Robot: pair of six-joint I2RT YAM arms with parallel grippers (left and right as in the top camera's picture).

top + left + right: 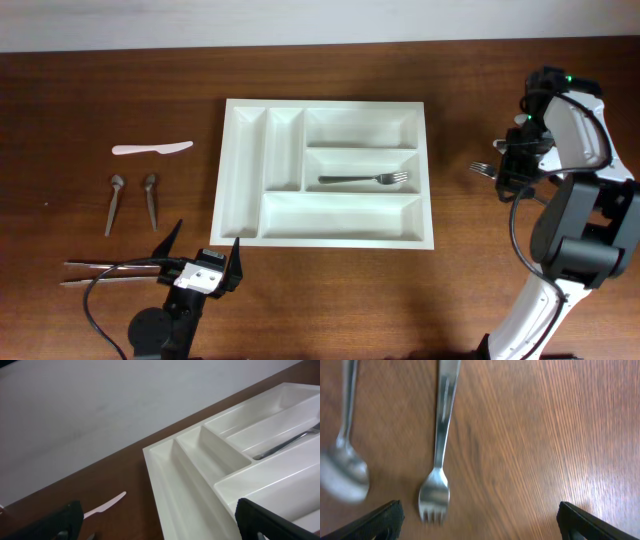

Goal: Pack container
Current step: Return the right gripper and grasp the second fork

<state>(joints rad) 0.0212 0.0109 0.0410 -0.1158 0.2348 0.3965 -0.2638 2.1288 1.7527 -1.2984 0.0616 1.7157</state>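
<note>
One fork (365, 180) lying in the middle compartment of the cutlery tray (243, 170), left gripper (203, 245) sitting spread apart, right gripper (480, 512) gaping above a second fork (437, 485)

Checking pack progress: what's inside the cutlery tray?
One metal fork lies in the middle wide compartment of the cutlery tray. Other four look empty; nothing covered overhead.

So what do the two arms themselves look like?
Right arm: white shells over black joints, a black cable looping alongside, a green light on top. Left arm: black, with a white wrist plate, a thin dark lead and black jaws.
</note>
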